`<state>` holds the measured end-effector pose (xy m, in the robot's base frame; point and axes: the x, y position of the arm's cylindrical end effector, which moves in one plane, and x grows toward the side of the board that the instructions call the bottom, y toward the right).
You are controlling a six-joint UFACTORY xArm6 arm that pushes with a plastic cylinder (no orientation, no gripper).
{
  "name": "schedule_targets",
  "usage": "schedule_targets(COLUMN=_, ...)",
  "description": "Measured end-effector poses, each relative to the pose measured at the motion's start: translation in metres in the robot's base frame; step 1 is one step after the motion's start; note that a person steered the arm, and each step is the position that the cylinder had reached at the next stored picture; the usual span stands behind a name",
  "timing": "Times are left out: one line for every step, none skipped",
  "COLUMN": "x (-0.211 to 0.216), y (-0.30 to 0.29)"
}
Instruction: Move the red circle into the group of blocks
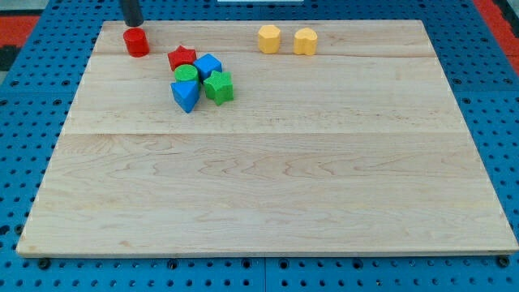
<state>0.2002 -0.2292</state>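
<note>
The red circle [136,41] stands near the board's top left corner. My tip [132,23] is just above it in the view, close to its top edge; I cannot tell if they touch. To the right of the red circle lies a tight group: a red star [182,57], a blue block [208,66], a green block [186,75], a green star [218,87] and a blue triangle-like block [186,96]. A small gap separates the red circle from the red star.
A yellow hexagon [269,38] and a yellow heart-like block [306,40] sit side by side at the top middle. The wooden board [268,178] lies on a blue pegboard surface; its top edge runs just behind my tip.
</note>
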Motion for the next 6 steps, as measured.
schedule_targets(x=0.021, y=0.02)
schedule_targets(x=0.023, y=0.027)
schedule_targets(x=0.053, y=0.017)
schedule_targets(x=0.089, y=0.025)
schedule_targets(x=0.073, y=-0.006)
schedule_targets(x=0.099, y=-0.023)
